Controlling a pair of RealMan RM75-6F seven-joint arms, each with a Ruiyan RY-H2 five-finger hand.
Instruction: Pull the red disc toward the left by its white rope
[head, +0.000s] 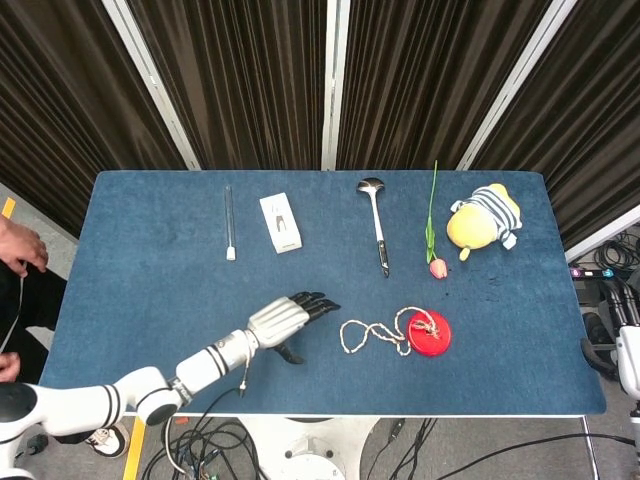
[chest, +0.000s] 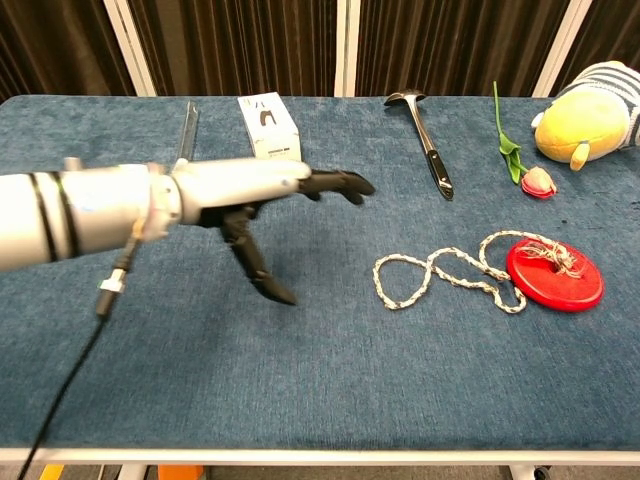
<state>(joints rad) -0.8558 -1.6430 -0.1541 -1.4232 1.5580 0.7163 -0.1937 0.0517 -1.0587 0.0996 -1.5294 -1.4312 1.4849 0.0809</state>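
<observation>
Your left hand (head: 290, 318) hovers over the blue counter (head: 150, 260) with its fingers stretched forward and apart, the thumb hanging down, holding nothing; it points toward the near end of the white rope (head: 372, 334) and stands close to it but apart. The rope lies in loose loops just right of the fingertips, and it runs on to the red disc (head: 430, 333), which sits flat on the counter toward the right front, below the tulip (head: 434, 240) and the ladle (head: 378, 232). By the look of it you are in the reach, with the grasp not yet made. The next move calls for bringing the fingers down on the leftmost loop, closing thumb against finger on the cord, then drawing leftward low and steady so the slack runs out before the disc starts to slide. Your right hand (head: 628, 345) shows only as a sliver at the right edge of the head view, beside the counter, and whether its fingers are apart or curled cannot be told. The head view shows the gap between fingertips and rope from above; the chest view shows the hand (chest: 300, 195) well clear of the cloth with the thumb reaching down, but nothing of the right hand.
</observation>
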